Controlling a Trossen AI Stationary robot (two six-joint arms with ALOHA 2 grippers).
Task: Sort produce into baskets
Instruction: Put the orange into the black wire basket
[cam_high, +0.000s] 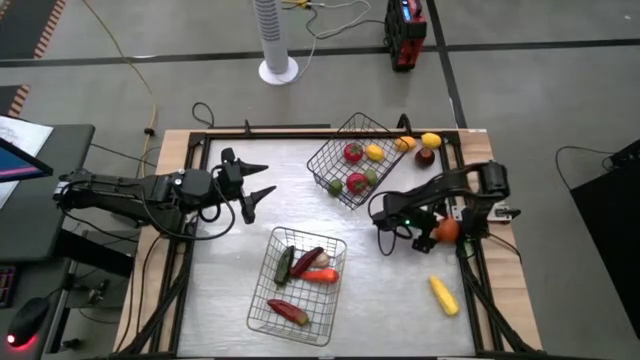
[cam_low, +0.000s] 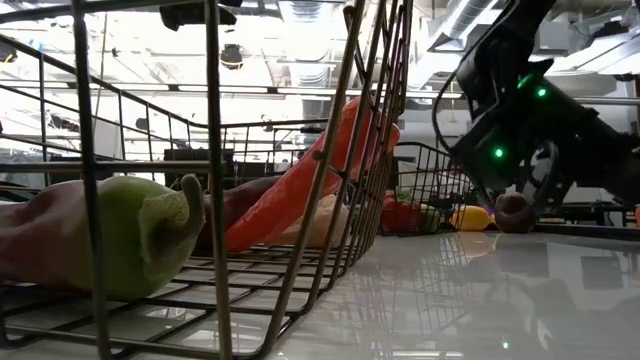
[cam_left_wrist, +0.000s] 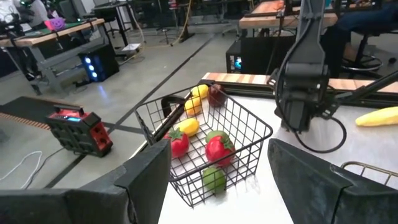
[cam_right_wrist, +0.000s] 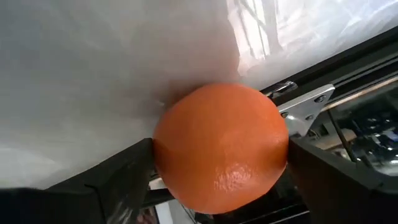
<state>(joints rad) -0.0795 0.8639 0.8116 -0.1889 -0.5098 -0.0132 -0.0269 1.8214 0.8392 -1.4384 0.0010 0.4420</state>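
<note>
**A:** High view first, going left to right. What are you doing on the left side?

**B:** My left fingers (cam_high: 258, 183) wait over the worktop's (cam_high: 220, 290) left half, spread wide and holding nothing, pointed toward the middle. I judge they stay back so the other arm has room.

**A:** And the baskets?

**B:** The front basket (cam_high: 262, 300) sits near the front edge, about mid-worktop, with the long pieces: a dark-green one (cam_high: 284, 263), a maroon one (cam_high: 305, 261), a long orange-red one (cam_high: 321, 274) and a red pepper (cam_high: 288, 312). The back basket (cam_high: 325, 160) stands tilted near the back edge with round pieces: two red (cam_high: 353, 152), a yellow (cam_high: 375, 153) and two green (cam_high: 334, 186). So long goes front, round goes back, by my reading.

**A:** Your right side?

**B:** My right fingers (cam_right_wrist: 217, 168) are wide apart, one on each side of the orange (cam_right_wrist: 221, 146) at the worktop's right edge. It lies against the metal rail (cam_right_wrist: 305, 109) there, which is likely why I come at it from the worktop side. I am around it, not clamped; whether I touch it I cannot tell.

**A:** What else is loose?

**B:** A long yellow piece (cam_high: 443, 295) lies toward the front right corner. At the back right corner lie an orange piece (cam_high: 405, 143), a yellow one (cam_high: 431, 140) and a maroon one (cam_high: 424, 157). The rail crowds my grasp, and the back basket's wall stands on the way to dropping it in.
</note>
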